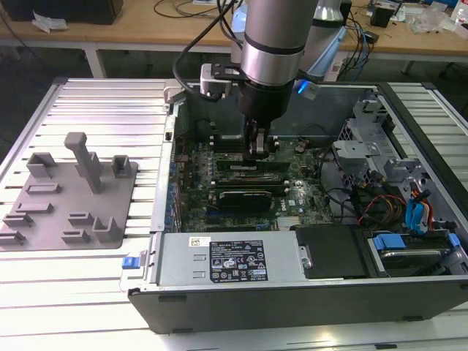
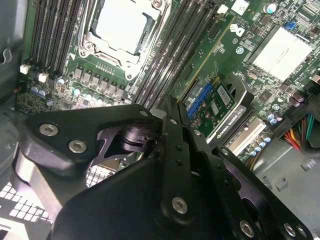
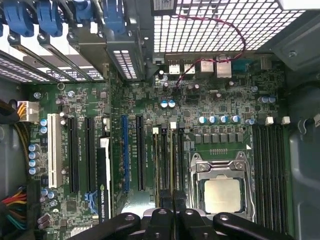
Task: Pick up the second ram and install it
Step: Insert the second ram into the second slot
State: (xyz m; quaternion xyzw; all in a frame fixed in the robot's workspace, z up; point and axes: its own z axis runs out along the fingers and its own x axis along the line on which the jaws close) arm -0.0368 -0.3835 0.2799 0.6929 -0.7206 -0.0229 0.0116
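Note:
My gripper (image 1: 259,148) reaches down into the open computer case (image 1: 292,292), low over the motherboard's memory slots (image 3: 165,155). In both wrist views the two black fingers are pressed together around a thin green edge, the second ram (image 2: 200,64), which stands on edge in line with a slot beside the CPU socket (image 3: 222,192). That same edge runs away from the fingertips (image 3: 165,199) along the slot as the second ram (image 3: 172,160). The gripper (image 2: 172,109) is shut near the middle of the stick; I cannot tell how deep the stick sits in the slot.
A grey plastic tray (image 1: 69,197) with pegs and blocks lies on the ribbed table at the exterior view's left. Inside the case are a graphics card (image 2: 220,105), a drive cage (image 1: 365,146) with cables, and a power supply (image 1: 234,259) along the near wall.

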